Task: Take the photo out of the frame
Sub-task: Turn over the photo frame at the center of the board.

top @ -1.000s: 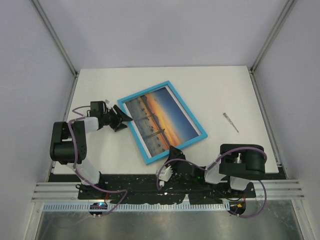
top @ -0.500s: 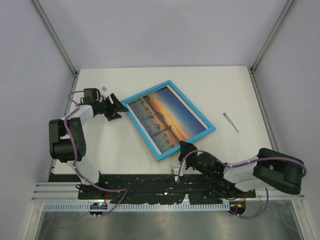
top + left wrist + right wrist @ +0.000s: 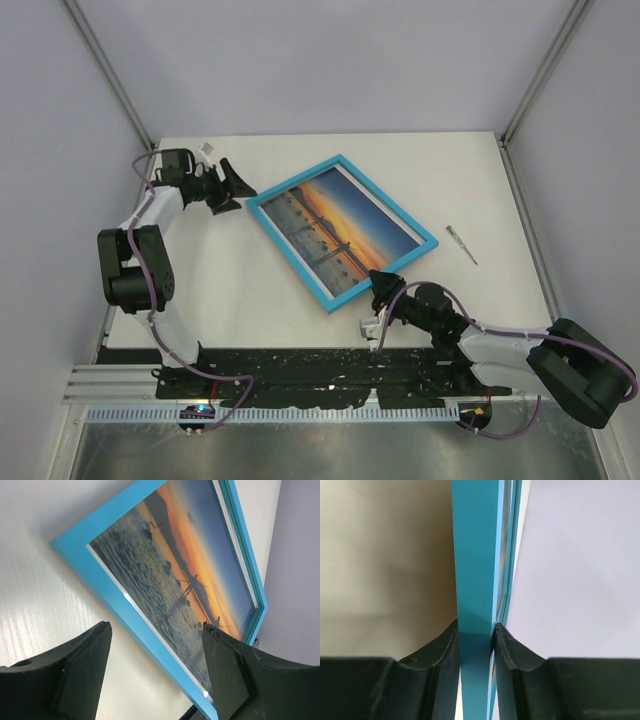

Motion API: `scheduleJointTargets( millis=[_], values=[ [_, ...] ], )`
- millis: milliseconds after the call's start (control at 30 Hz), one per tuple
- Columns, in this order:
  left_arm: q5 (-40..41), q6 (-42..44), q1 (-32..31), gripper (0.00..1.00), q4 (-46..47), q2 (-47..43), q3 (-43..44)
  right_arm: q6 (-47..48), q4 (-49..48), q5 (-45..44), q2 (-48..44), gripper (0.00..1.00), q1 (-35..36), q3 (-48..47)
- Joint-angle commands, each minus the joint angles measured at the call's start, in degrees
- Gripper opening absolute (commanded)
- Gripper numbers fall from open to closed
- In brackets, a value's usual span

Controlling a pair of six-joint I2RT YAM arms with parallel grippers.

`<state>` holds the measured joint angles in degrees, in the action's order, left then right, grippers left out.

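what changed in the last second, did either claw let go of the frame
The left claw backed off the left corner of the frame toward the far left and opened wider; it holds nothing. The right claw, clamped on the frame's near edge, swung right and dragged it that way. Unchanged: the photo sits in the frame, and the thin metal stick lies at the right.

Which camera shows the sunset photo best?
The top external view: the whole photo shows inside the frame. The left wrist view shows it slanted and cropped; the right wrist sees only the frame's edge.
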<state>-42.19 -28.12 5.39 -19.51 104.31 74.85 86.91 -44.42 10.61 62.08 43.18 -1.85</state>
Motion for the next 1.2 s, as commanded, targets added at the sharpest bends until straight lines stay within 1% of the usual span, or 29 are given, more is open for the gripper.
scheduleJointTargets(
  millis=[0, 33, 67, 100, 133, 167, 200, 233, 267, 367, 400, 433, 467, 500, 567, 600, 633, 667, 700, 733, 767, 800, 833, 867, 933, 1033, 1133, 1167],
  values=[
    [-1.93, 0.35, 0.33, 0.77, -0.27, -0.25, 4.51, 2.65, 4.69, 4.95, -1.44, 0.13, -1.95, 9.32],
    [-2.1, 0.17, 0.33, 0.77, -0.27, 0.19, 5.21, 2.65, 6.0, 4.42, -1.53, 0.16, -2.04, 9.14],
    [-2.1, -0.09, 0.33, 0.77, -0.27, 0.54, 5.74, 2.82, 6.89, 4.16, -1.79, 0.23, -2.31, 8.62],
    [-2.28, -0.35, 0.24, 0.79, -0.27, 1.06, 6.36, 2.82, 8.81, 3.37, -1.88, 0.28, -2.48, 8.35],
    [-2.28, -0.71, 0.24, 0.79, -0.18, 1.76, 6.88, 2.91, 9.87, 2.67, -2.14, 0.35, -2.83, 7.74],
    [-2.45, -0.88, 0.24, 0.8, -0.09, 2.47, 7.41, 3.0, 12.32, 2.49, -2.23, 0.39, -2.92, 7.21],
    [-2.45, -1.06, 0.15, 0.8, -0.09, 2.91, 7.85, 3.08, 13.56, 1.88, -2.32, 0.46, -3.1, 7.03],
    [-2.54, -1.23, 0.06, 0.81, 0.08, 3.18, 8.12, 2.91, 15.84, 1.61, -2.32, 0.49, -3.1, 6.51],
    [-2.28, -1.41, 0.06, 0.83, 0.34, 3.53, 8.29, 2.65, 17.95, 1.08, -2.58, 0.56, -3.1, 6.07],
    [-0.97, -0.89, -0.55, 0.83, 0.7, 4.23, 9.08, 0.55, 26.38, -0.06, -2.93, 0.65, -3.01, 2.56],
    [-0.52, -0.71, -0.73, 0.83, 0.7, 4.32, 9.26, 0.02, 30.58, -0.67, -3.11, 0.72, -3.19, 0.37],
    [0.44, -0.54, -0.99, 0.83, 0.7, 4.58, 9.7, -1.21, 32.45, -0.85, -3.28, 0.74, -3.28, -1.47],
    [0.88, -0.45, -1.34, 0.84, 0.61, 4.85, 10.05, -1.74, 36.47, -1.12, -3.46, 0.75, -3.19, -2.36],
    [1.41, -0.36, -1.61, 0.84, 0.7, 4.93, 10.31, -3.31, 38.34, -1.21, -3.64, 0.79, -3.19, -4.55],
    [3.43, 0.6, -2.31, 0.86, 0.09, 5.37, 11.54, -6.13, 45.98, -0.25, -3.99, 0.81, -3.19, -8.76],
    [4.48, 1.13, -2.92, 0.86, -0.35, 5.55, 12.16, -9.01, 51.4, 0.28, -4.08, 0.81, -3.1, -10.79],
    [5.45, 1.83, -3.19, 0.87, -1.05, 5.99, 13.12, -10.52, 54.59, 1.51, -4.25, 0.82, -3.1, -14.81],
    [5.89, 2.45, -3.71, 0.87, -1.67, 6.51, 14.09, -13.93, 59.49, 2.39, -4.25, 0.82, -3.19, -16.68],
    [6.77, 3.06, -4.24, 0.88, -2.54, 7.04, 15.31, -15.44, 62.33, 3.88, -4.6, 0.82, -3.19, -21.05],
    [7.3, 3.85, -4.42, 0.88, -3.6, 7.74, 16.72, -18.85, 66.44, 4.85, -4.87, 0.82, -3.28, -25.01],
    [7.65, 4.64, -4.86, 0.88, -4.39, 8.53, 17.78, -20.8, 69.62, 5.99, -4.87, 0.87, -3.45, -26.7],
    [8.0, 5.52, -4.86, 0.89, -5.36, 9.32, 19.18, -23.87, 71.48, 6.26, -4.87, 0.89, -3.45, -30.2],
    [8.35, 6.4, -4.86, 0.89, -6.58, 10.37, 20.5, -25.46, 73.06, 6.87, -4.26, 0.9, -3.97, -31.63],
    [9.05, 7.02, -6.77, 0.89, -7.38, 11.08, 21.82, -28.7, 75.6, 6.88, -3.82, 0.92, -4.24, -34.08],
    [10.46, 8.69, -7.75, 0.89, -9.4, 12.75, 23.93, -32.23, 78.16, 7.05, -2.24, 0.93, -7.47, -36.46],
    [12.31, 10.45, -9.25, 0.89, -11.86, 14.95, 26.75, -35.49, 80.27, 10.11, 0.22, 0.93, -12.84, -37.09],
    [13.8, 11.77, -10.39, 0.89, -13.62, 16.79, 28.33, -36.64, 80.37, 10.48, 1.98, 0.93, -17.94, -35.78],
    [14.15, 12.03, -10.48, 0.9, -14.06, 17.41, 28.51, -36.73, 78.81, 9.26, 2.42, 0.93, -18.48, -35.25]
  ],
)
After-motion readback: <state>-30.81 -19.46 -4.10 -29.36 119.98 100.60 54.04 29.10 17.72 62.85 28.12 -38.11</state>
